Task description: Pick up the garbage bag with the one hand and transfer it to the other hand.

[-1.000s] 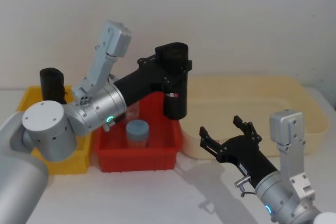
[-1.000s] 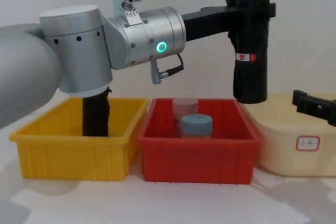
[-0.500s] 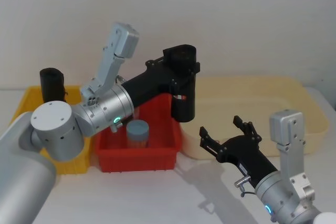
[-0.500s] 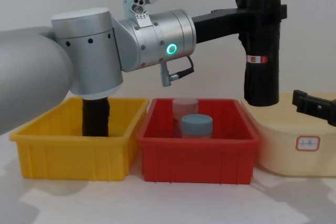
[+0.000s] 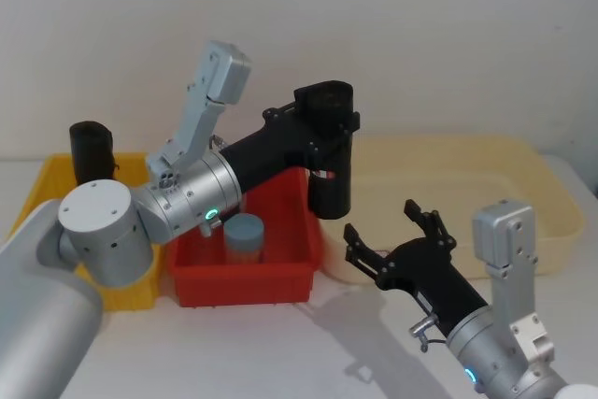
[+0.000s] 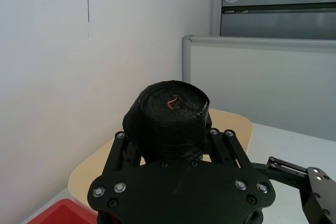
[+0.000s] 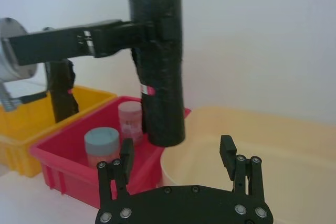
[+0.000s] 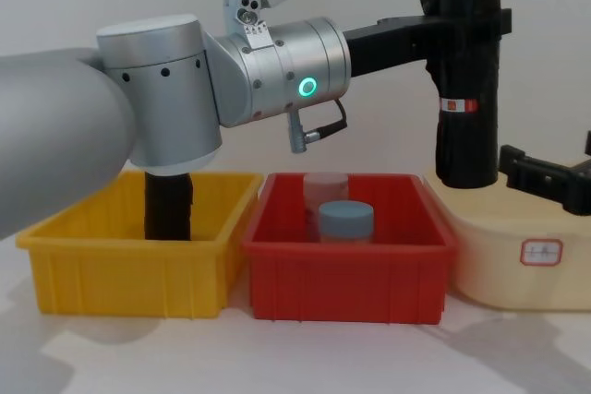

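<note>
Rightward since a second ago, the left tool (image 5: 324, 126) is carrying the bag (image 5: 333, 186), clenching its upper half above the red bin's (image 5: 245, 285) far corner. Its axis is standing upright, at eleven o'clock from the right tool (image 5: 385, 223), which is gaping, released.

Garbage bag (image 8: 464, 62): was black, its label band (image 8: 459, 105) red and white.
Bin (image 8: 120, 274): was yellow.
Second bin (image 8: 346, 279): was red.
Tub (image 8: 489, 265): was cream.
Jar lid (image 8: 346, 218): was grey-blue.
Ring light (image 8: 307, 89): glowed green.
</note>
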You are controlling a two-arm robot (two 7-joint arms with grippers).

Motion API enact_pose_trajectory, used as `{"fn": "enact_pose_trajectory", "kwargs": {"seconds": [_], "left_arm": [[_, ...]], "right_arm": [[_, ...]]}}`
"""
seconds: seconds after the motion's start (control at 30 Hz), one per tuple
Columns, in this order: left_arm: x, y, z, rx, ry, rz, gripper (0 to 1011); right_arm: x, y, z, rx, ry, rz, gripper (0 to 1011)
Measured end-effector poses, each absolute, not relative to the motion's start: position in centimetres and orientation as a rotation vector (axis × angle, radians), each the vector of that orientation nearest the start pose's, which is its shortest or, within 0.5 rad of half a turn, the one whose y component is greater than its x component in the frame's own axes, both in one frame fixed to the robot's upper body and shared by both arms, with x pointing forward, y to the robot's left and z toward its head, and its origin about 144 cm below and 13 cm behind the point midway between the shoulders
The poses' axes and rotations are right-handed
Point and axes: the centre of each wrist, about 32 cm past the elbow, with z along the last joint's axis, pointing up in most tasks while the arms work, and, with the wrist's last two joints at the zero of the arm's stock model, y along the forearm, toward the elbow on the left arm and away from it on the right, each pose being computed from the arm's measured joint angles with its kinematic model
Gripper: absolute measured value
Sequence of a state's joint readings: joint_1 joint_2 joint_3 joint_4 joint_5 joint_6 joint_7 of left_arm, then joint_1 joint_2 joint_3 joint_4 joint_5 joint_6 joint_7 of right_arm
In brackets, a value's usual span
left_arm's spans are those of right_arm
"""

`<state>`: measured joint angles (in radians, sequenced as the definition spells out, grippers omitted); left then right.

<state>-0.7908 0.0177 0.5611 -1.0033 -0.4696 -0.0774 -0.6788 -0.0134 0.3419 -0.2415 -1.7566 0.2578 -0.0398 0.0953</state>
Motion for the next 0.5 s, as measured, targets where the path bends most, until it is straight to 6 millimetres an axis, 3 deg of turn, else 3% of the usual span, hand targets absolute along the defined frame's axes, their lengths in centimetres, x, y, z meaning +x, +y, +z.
{"fn": "enact_pose_trajectory", "kwargs": {"seconds": [0.5], "left_arm": [[62.9,8.9,127.5,-0.18,-0.114,0.427,504]], "right_arm": [[44.8,-22.2,118.2,0.058,-0.226,-1.112,1001]]}}
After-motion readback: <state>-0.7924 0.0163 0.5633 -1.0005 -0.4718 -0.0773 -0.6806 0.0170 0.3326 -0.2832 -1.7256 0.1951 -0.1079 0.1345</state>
